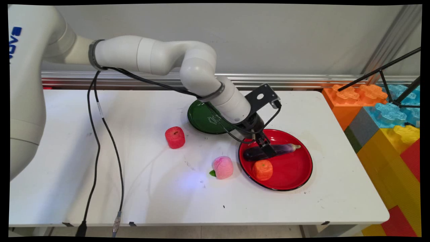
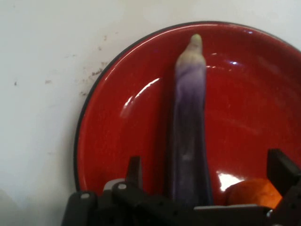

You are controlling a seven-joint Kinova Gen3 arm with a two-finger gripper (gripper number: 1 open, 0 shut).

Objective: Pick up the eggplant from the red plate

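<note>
Gripper (image 1: pixel 265 148) lowered into the red plate (image 1: pixel 295 178), fingers spread wide to either side of the purple eggplant (image 1: pixel 285 148), released rather than clamping it. The eggplant lies across the plate's far half, passing between the fingers (image 2: pixel 135 170), its green-tipped stem end pointing away from the hand. An orange fruit (image 1: pixel 262 169) sits just beside the right finger; a likely fault is that finger nudging it, or the smooth eggplant rolling aside. Pink peach (image 1: pixel 222 167), red apple (image 1: pixel 175 137) and green plate (image 1: pixel 201 117) lie on the white table (image 1: pixel 151 201).
</note>
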